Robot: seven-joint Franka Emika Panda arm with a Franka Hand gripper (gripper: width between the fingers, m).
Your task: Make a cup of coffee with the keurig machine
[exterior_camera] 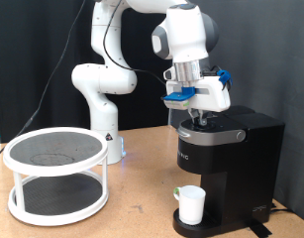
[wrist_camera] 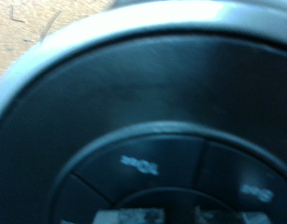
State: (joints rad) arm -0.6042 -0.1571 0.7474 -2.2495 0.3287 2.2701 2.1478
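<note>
The black keurig machine [exterior_camera: 229, 159] stands at the exterior view's right, its lid down. The small white cup [exterior_camera: 191, 205] sits on the machine's drip tray under the spout. My gripper [exterior_camera: 199, 119] points straight down and its tips are on or just above the machine's top panel; the fingers look pressed together with nothing between them. The wrist view is very close to that top panel [wrist_camera: 152, 103]: a silver rim [wrist_camera: 50, 56] and a dark ring of buttons with small white lettering [wrist_camera: 140, 166]. The fingertips show only as blurred bits at the frame's edge.
A white two-tier round rack [exterior_camera: 57, 174] with dark mesh shelves stands on the wooden table [exterior_camera: 142, 213] at the exterior view's left. The arm's white base [exterior_camera: 102, 109] is behind it. A black curtain hangs at the back.
</note>
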